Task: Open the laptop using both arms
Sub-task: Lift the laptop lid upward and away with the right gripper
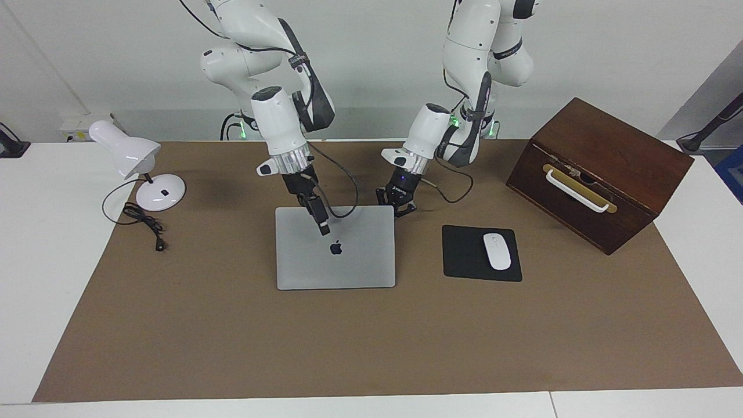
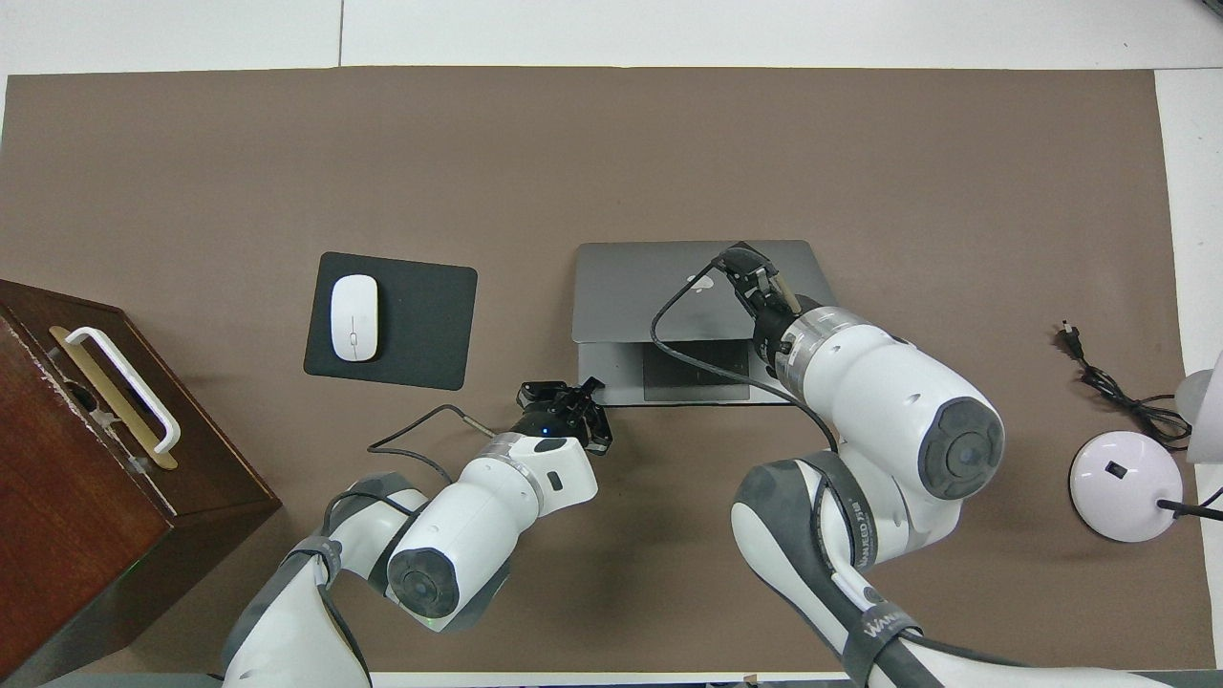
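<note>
A dark apple logo (image 1: pixel 335 248) is shown on the half-raised lid of the laptop (image 1: pixel 336 255), against which the right gripper (image 1: pixel 323 224) is pressed, fingers unreadable, while the left gripper (image 1: pixel 400 206) is spread beside the base's corner.

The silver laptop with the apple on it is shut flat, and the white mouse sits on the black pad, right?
Not quite. The thin silver-grey laptop is not shut: the overhead view shows its lid lifted partway, uncovering the dark trackpad. The white mouse does sit on the black mouse pad.
</note>
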